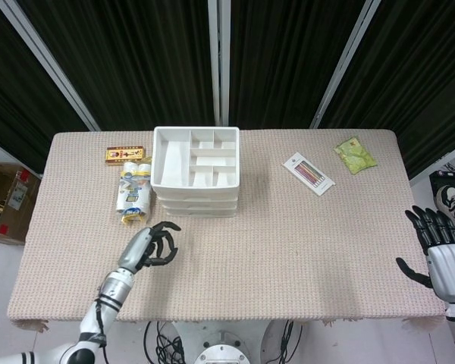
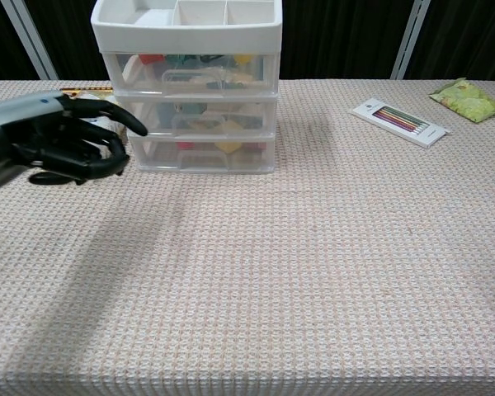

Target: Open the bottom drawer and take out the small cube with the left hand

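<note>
Head view: the drawer unit [image 1: 196,171] is seen from straight above, so only its divided top tray shows and the drawer fronts are foreshortened to thin edges; the small cube cannot be made out here. Left hand [image 1: 149,247] hovers over the table [image 1: 288,243] just in front of the unit and slightly left of it, fingers [image 1: 167,227] curled but apart, gripping nothing; its arm runs off the lower edge. Right hand [image 1: 443,254] sits off the table's right edge, fingers spread, empty, wrist cut by the frame. Beside the unit on the left lie a wrapped packet [image 1: 133,193] and a small orange box [image 1: 124,155]; a pencil set [image 1: 309,173] and a green pouch [image 1: 355,155] lie well to the right. Chest view: three clear drawers stacked; bottom drawer [image 2: 202,154] is closed. Through its cloudy front, red and yellow shapes show, blurred; which is the small cube cannot be told. Left hand [image 2: 54,139] enters from the left edge, forearm cut off, dark fingers [image 2: 107,115] loosely bent and separated, tips near the drawer's left corner, contact unclear. It hides most of the packet. Right hand is outside this view.
</note>
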### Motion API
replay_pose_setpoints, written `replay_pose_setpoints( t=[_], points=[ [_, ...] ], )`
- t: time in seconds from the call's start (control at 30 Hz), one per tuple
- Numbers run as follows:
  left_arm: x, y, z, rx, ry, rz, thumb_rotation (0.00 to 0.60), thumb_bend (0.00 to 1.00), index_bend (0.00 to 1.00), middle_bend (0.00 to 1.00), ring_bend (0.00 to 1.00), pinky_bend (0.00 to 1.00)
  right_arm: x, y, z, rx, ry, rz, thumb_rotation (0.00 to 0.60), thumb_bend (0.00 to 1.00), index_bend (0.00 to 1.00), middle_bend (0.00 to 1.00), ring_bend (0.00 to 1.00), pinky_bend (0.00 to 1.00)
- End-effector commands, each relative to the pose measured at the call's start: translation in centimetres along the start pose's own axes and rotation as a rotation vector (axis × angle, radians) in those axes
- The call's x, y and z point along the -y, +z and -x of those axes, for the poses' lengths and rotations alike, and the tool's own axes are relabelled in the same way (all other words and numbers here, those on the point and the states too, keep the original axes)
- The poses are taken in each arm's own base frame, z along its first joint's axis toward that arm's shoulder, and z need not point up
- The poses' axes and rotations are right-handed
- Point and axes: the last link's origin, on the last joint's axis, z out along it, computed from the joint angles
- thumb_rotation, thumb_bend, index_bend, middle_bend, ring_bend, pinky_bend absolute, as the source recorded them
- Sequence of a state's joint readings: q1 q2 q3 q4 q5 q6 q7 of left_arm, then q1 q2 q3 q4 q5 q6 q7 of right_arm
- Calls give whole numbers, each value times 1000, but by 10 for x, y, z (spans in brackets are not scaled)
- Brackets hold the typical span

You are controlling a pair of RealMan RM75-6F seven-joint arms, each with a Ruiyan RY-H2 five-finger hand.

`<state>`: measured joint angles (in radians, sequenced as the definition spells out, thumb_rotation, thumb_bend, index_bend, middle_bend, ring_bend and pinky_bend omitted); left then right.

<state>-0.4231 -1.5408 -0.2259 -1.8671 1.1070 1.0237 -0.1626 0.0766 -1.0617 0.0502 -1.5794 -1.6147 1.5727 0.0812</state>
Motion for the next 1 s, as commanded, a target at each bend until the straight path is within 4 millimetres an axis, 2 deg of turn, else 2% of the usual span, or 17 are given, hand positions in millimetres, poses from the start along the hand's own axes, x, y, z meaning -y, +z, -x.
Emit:
replay_pose_setpoints(
  t=[0.03, 0.23, 0.5, 0.7, 1.0],
  points=[
    [-18, 26, 41, 107, -286, -53, 600, 395, 236, 633, 783, 1000, 0, -1, -1, -2, -1, 1, 600, 135, 0, 47, 0, 30],
    [-22, 39, 69, 107, -542, -128, 600, 401, 151, 680, 800, 1000, 0, -3, 1, 3, -1, 12, 600, 135, 0, 47, 0, 31],
    [-29, 52, 80, 35, -843, -164, 600, 406, 132, 719, 816, 1000, 2, -4, 1, 2, 0, 12, 600, 135, 0, 47, 0, 30],
    [-26, 56, 79, 7, -934, -187, 600, 409, 132, 722, 817, 1000, 0, -7, 1, 3, 2, 21, 600, 135, 0, 47, 0, 30],
    [-22, 63, 76, -35, -978, -194, 600, 410, 132, 724, 817, 1000, -1, -10, 1, 1, 7, 32, 600, 134, 0, 49, 0, 30]
  ],
)
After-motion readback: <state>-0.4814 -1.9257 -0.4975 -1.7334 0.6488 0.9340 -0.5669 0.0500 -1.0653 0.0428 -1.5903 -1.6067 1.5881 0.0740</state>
